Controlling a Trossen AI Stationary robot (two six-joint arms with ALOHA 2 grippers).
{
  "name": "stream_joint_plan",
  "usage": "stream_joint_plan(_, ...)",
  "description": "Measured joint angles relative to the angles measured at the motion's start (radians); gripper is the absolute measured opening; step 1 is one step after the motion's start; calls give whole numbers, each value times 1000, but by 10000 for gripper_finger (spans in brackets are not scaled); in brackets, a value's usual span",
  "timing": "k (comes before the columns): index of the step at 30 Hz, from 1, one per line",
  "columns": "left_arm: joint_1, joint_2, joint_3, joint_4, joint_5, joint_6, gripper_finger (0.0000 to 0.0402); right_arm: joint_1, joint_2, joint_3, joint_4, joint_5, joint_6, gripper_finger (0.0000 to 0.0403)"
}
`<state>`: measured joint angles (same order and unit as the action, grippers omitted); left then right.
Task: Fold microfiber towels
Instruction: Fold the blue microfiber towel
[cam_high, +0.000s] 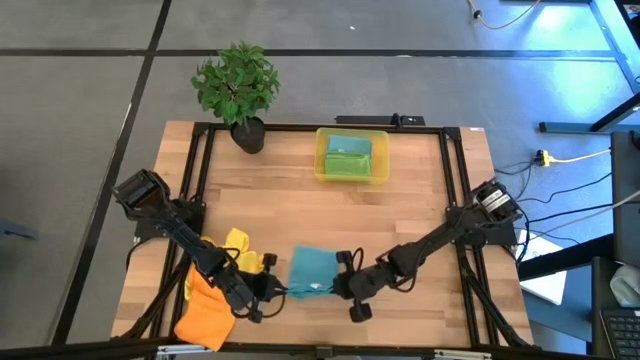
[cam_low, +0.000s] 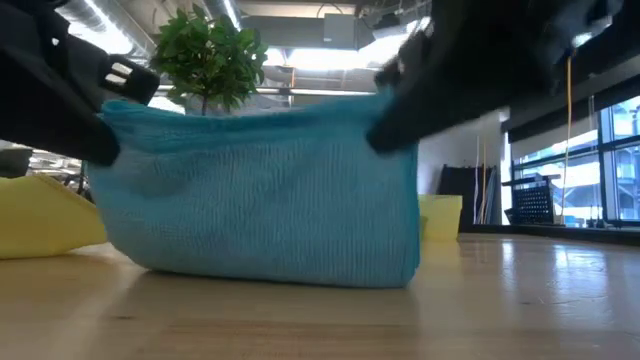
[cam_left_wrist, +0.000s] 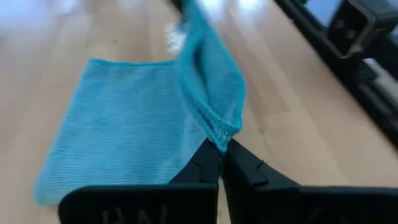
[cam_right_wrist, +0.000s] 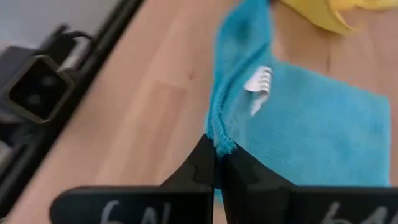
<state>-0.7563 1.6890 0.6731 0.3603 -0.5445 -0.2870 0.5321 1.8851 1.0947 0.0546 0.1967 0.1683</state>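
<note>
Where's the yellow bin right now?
In the high view, the yellow bin sits at the table's far edge, centre-right, right of the potted plant, with folded towels inside.

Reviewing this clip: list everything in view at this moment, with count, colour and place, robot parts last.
teal-blue microfiber towel: one, teal-blue, near front edge at centre, two corners pinched and lifted.
yellow microfiber towel: one, yellow, crumpled left of the teal one.
orange microfiber towel: one, orange, front left, partly under the left arm.
translucent yellow plastic bin: one, yellow, back centre of table.
folded towels in the bin: teal-blue and green, exact count unclear.
potted plant: one, green leaves, dark pot, back left corner.
wooden table: one, light wood, black frame.
left gripper: shut on the teal towel's left corner.
right gripper: shut on its right corner.
</note>
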Motion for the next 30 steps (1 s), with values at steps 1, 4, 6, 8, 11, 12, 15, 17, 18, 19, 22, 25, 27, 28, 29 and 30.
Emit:
stream_joint_plan(1, 0, 0, 0, 1, 15, -8, 0, -5, 0, -27, 36, 1, 11, 7)
stream_joint_plan(4, -6, 0, 0, 4, 13, -18, 0, -15, 0, -118, 151, 0, 61, 7)
stream_joint_plan(6, -4, 0, 0, 3, 5, -18, 0, -16, 0, -177, 249, -1, 89, 7)
stream_joint_plan(8, 6, 0, 1, 4, 6, -6, 0, -18, 0, -224, 333, -1, 93, 7)
stream_joint_plan(11, 30, -1, 1, 2, 13, 27, 0, -20, -2, -260, 405, -5, 90, 7)
stream_joint_plan(12, 41, -3, 1, -1, 17, 32, 0, -21, -2, -262, 410, -5, 89, 7)
stream_joint_plan(15, 77, -6, 8, -3, 38, 43, 0, -21, -18, -263, 402, 42, 66, 7)
stream_joint_plan(17, 95, -13, 14, -4, 34, 67, 0, -21, -37, -263, 389, 94, 50, 7)
stream_joint_plan(18, 105, -17, 18, -1, 35, 81, 0, -21, -50, -264, 384, 116, 37, 7)
stream_joint_plan(19, 112, -22, 18, 1, 36, 88, 0, -21, -63, -263, 379, 143, 31, 7)
stream_joint_plan(22, 135, -44, 18, -11, 31, 113, 0, -26, -95, -262, 308, 237, 14, 7)
stream_joint_plan(25, 177, -72, -3, -46, 11, 104, 0, -66, -99, -263, 216, 281, 40, 7)
stream_joint_plan(27, 221, -83, -28, -45, 30, 76, 0, -99, -99, -270, 207, 279, 58, 7)
stream_joint_plan(28, 241, -88, -43, -46, 43, 61, 0, -114, -99, -276, 214, 276, 62, 7)
stream_joint_plan(29, 261, -88, -56, -44, 56, 52, 0, -125, -98, -284, 220, 271, 63, 7)
stream_joint_plan(30, 279, -88, -70, -39, 71, 41, 0, -136, -97, -294, 220, 268, 63, 7)
